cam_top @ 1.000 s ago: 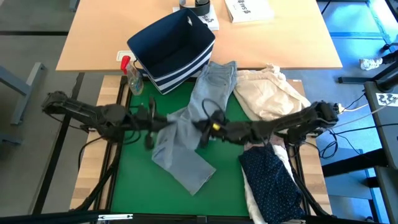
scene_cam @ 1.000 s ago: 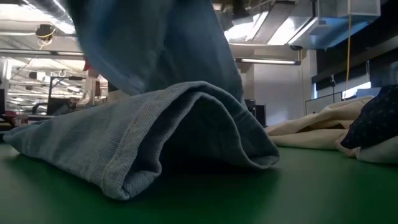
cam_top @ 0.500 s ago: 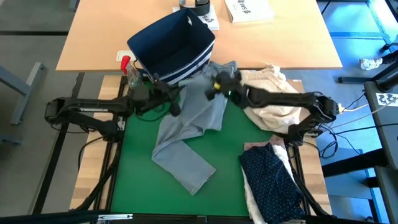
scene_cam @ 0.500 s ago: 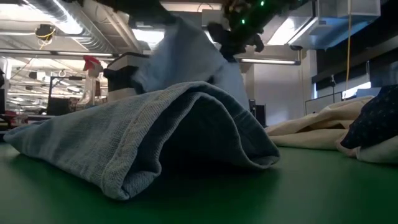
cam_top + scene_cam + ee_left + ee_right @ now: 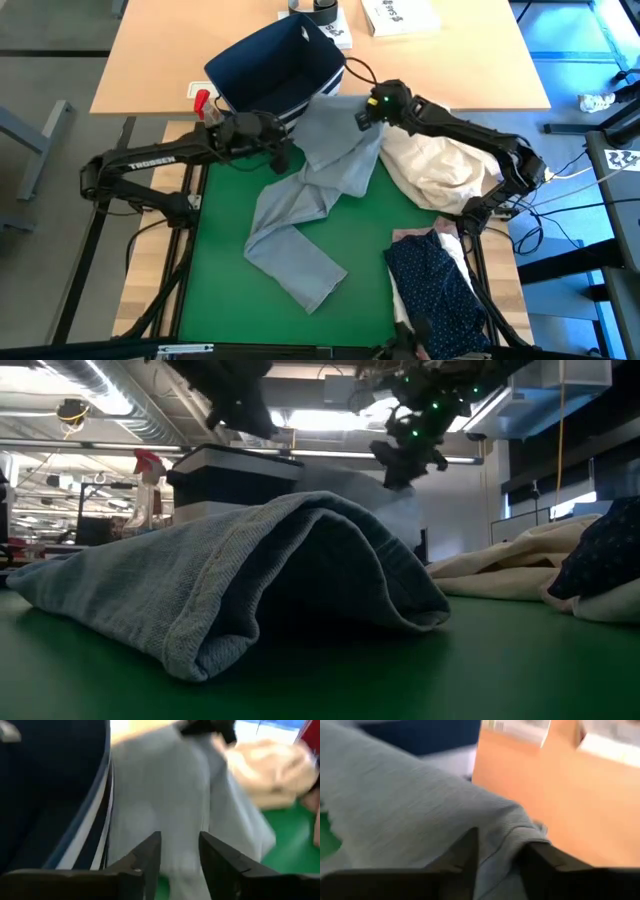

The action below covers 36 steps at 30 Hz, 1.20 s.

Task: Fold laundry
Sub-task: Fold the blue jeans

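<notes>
The light grey jeans (image 5: pixel 305 205) lie on the green mat (image 5: pixel 220 270) in the middle of the high view, their long axis running from the upper centre, at the foot of the fabric bin, down toward the lower centre, where the lower leg bends off to the lower right. Their upper end is raised in the air at the right gripper. The navy dotted shirt (image 5: pixel 435 290) sits at the lower right, over a white garment (image 5: pixel 405 310).

The navy striped bin (image 5: pixel 275 75) stands tilted at upper centre; its inside looks dark, with nothing I can make out in it.

The left gripper (image 5: pixel 283 150) hovers at the jeans' upper left edge, jaws slightly apart, nothing between them. The right gripper (image 5: pixel 366 112) is at the upper right edge, jaws likewise apart, with the cloth between them.
</notes>
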Motion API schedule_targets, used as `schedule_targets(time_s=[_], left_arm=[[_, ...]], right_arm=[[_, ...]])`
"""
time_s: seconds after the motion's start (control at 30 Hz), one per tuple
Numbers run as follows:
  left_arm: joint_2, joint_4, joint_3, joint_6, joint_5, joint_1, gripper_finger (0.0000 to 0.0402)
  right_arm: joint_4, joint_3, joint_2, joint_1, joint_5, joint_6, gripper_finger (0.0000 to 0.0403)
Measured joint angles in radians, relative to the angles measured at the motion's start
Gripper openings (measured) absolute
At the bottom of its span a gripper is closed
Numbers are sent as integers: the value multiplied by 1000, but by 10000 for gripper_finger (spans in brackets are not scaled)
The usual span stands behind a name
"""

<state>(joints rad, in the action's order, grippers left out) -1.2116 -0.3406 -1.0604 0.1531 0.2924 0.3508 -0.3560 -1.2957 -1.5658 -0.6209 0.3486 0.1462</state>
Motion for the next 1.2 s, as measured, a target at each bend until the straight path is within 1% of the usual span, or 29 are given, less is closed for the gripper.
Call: schedule_targets(time_s=[0.07,0.17,0.27,0.33,0.43,0.5,0.57,0.7,0.8,0.97,1.07,1.2], left_arm=[[17,-162,-35,32,-24,-8,139],[52,-347,-52,76,-115,-36,150],[79,-505,-45,83,-157,-95,153],[95,-582,-13,85,-158,-139,153],[138,-564,78,113,-176,-201,153],[165,-525,153,133,-213,-237,153],[182,-482,228,158,-252,-269,154],[206,-397,350,236,-346,-327,154],[204,-374,407,275,-379,-369,154],[204,-352,493,352,-379,-420,154],[204,-347,542,380,-381,-446,154],[204,-314,589,414,-392,-481,154]], right_arm=[[-64,0,7,-12,-61,18,158],[-155,0,45,-5,-218,65,203],[-226,0,93,56,-367,149,231],[-284,0,124,115,-415,200,241],[-355,0,170,233,-420,302,245],[-354,-1,180,332,-410,372,244],[-332,-1,174,442,-378,437,242],[-215,-2,117,658,-271,507,241],[-113,-2,23,783,-204,535,241],[1,-2,-161,901,-194,608,240],[0,-1,-257,941,-219,687,240],[-62,0,-343,966,-223,834,240]])
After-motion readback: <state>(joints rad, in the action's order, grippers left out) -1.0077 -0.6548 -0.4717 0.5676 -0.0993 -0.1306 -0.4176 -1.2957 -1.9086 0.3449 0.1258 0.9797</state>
